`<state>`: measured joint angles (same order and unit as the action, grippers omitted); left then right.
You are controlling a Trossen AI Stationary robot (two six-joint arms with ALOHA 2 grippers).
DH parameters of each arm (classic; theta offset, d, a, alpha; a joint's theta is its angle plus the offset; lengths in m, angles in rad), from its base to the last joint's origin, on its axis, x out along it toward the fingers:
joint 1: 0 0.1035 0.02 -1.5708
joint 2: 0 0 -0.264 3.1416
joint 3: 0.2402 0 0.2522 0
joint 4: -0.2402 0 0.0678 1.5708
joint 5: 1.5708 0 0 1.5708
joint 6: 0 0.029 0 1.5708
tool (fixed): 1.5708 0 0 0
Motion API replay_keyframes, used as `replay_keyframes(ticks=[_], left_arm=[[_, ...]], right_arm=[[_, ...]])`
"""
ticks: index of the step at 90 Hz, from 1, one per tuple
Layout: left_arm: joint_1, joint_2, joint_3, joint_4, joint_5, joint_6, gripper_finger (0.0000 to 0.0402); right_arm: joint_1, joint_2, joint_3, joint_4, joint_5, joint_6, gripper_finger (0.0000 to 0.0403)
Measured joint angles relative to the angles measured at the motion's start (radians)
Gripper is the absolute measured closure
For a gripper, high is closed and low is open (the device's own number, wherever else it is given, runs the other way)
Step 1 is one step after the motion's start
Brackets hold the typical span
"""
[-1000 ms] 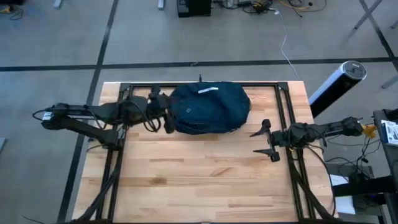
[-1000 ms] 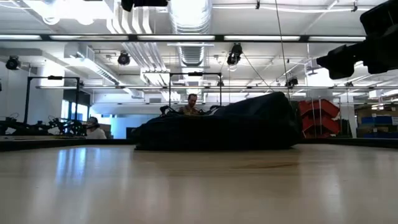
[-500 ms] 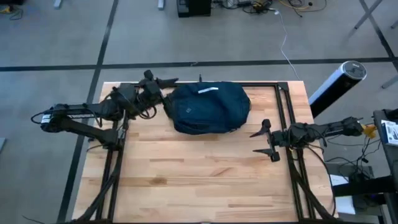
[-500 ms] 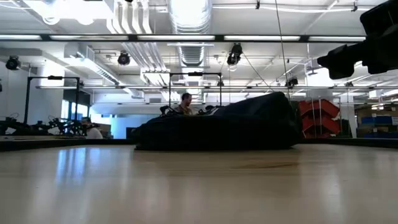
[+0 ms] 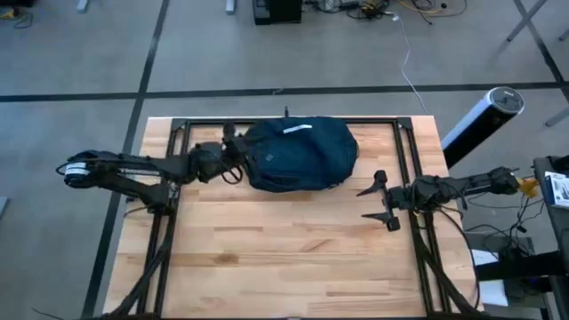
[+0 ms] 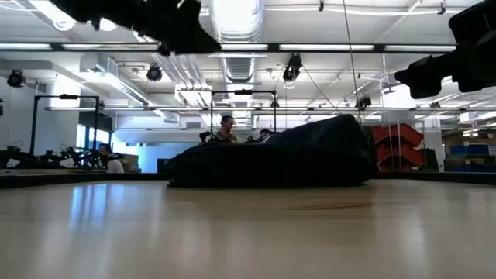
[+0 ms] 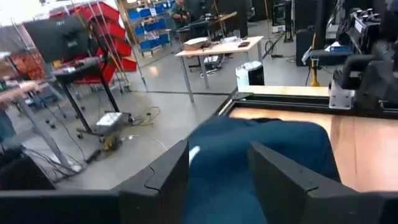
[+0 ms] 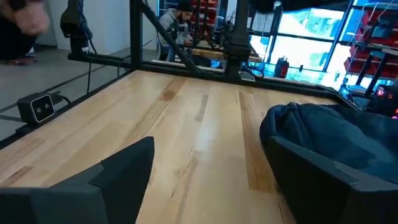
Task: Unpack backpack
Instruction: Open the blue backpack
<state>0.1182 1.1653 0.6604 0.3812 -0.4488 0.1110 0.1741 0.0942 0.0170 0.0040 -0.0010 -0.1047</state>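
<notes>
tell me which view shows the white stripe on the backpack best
The high view: the short white stripe lies unobstructed on top of the backpack. The left wrist view catches only a sliver of it beside a finger of the left pincer. The low and right wrist views show the bag without the stripe.

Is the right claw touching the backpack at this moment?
Apart. In the high view, bare table shows between the open right claw and the backpack.

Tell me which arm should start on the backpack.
Left, probably: the left claw is open at the backpack edge, bag between its fingers in its wrist view. The right claw, open, sits apart.
</notes>
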Motion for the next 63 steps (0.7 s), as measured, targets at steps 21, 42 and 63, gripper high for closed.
replay_keyframes(ticks=[21,42,63], left_arm=[[-0.060,0.118,-0.256,0.291,0.171,-0.099,0.0247],[-0.168,0.443,-0.388,0.933,0.171,-0.059,0.0247],[-0.188,0.471,-0.358,0.960,0.170,-0.142,0.0247]], right_arm=[[0.000,0.000,0.000,0.000,0.000,0.000,0.0094],[0.000,0.000,0.000,0.000,0.000,0.000,0.0101],[0.000,0.000,0.000,0.000,0.000,0.000,0.0109]])
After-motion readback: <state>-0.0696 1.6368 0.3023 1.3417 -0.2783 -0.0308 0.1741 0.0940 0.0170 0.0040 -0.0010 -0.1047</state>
